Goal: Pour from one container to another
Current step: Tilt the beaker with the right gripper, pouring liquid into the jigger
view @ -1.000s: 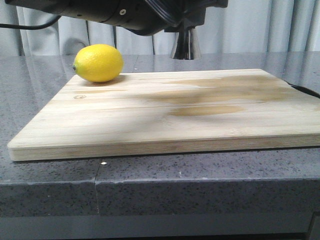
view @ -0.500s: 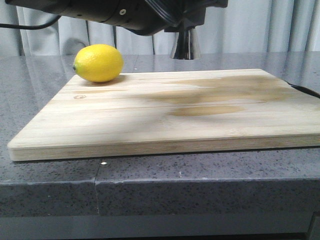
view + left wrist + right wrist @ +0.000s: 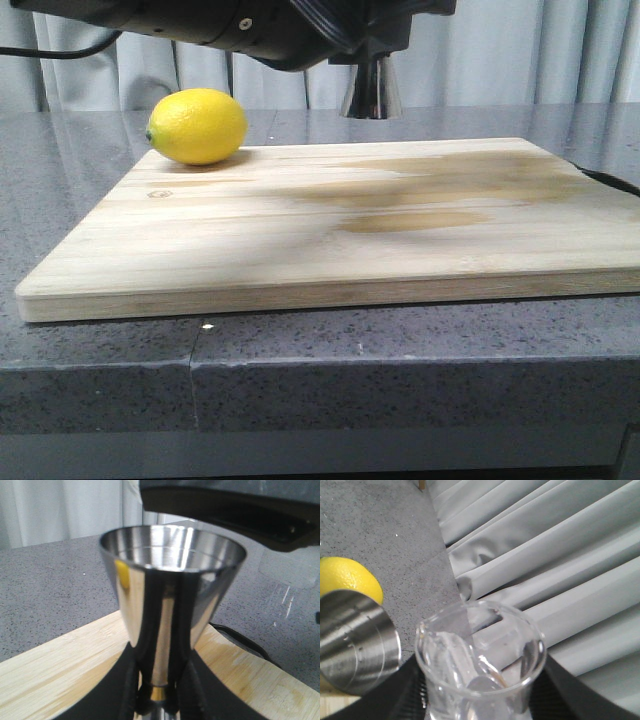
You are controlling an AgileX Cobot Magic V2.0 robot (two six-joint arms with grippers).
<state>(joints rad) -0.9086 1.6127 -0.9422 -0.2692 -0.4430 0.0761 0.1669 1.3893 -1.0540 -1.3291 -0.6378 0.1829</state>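
Lemon (image 3: 197, 125) on cutting board (image 3: 330, 225) back-left corner. Left gripper (image 3: 159, 692) jaws clamped at steel jigger (image 3: 170, 590) gold waist, held upright above board. Right gripper (image 3: 475, 700) jaws closed round glass beaker (image 3: 480, 662), tilted beside jigger rim.

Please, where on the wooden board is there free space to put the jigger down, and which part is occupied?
The wooden board is bare across its middle, near edge and right side, apart from darker stains. Only its far left corner is occupied, by the lemon. The jigger, gripped at its waist, hangs above the far edge, so any patch right of the lemon looks free.
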